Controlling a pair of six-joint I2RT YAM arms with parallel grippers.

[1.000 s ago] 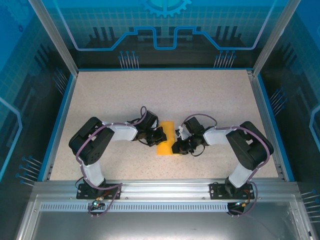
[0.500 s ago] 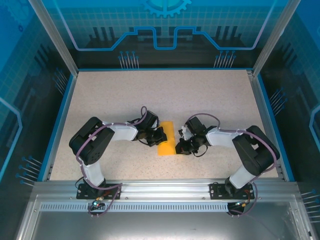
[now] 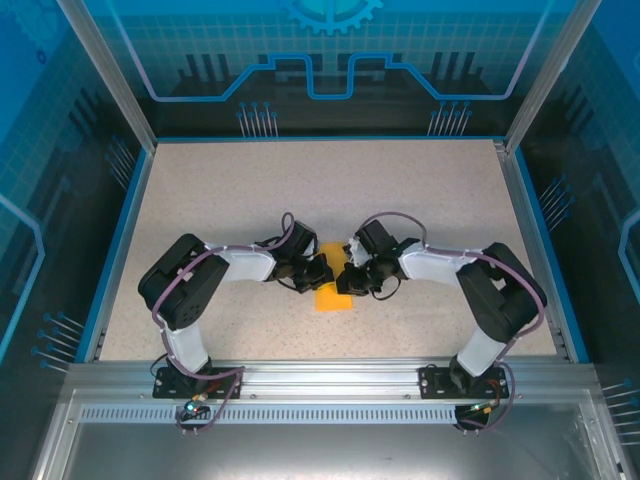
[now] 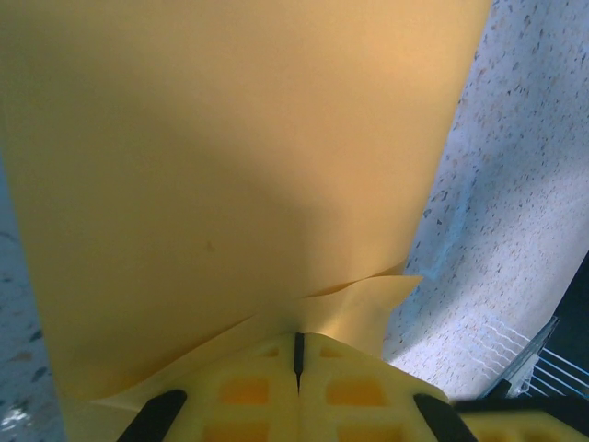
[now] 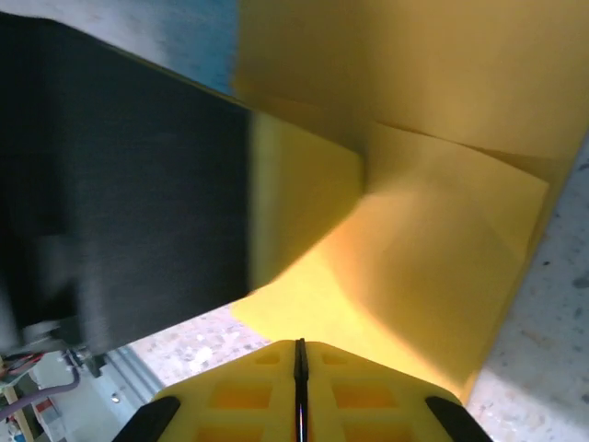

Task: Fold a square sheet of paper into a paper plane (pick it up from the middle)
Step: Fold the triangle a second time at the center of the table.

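The orange-yellow square sheet of paper (image 3: 333,298) lies folded into a narrow strip at the table's middle, between my two grippers. My left gripper (image 3: 320,272) sits at its left edge. In the left wrist view the left gripper (image 4: 299,336) is shut, and the paper (image 4: 230,166) layers run into its fingertips, with one flap lifted at the right. My right gripper (image 3: 347,280) is over the right side of the strip's middle. In the right wrist view the right gripper (image 5: 299,343) is shut, its tips raised above the creased paper (image 5: 433,230), with nothing visibly between them.
The speckled table (image 3: 440,200) is bare behind and to both sides of the arms. A blue rim (image 3: 120,240) and metal frame posts border it. The dark body of the left arm (image 5: 120,184) is close beside the right gripper.
My right gripper has moved left and up onto the paper and now covers the right side of its middle. The left gripper has stayed put at the left edge.
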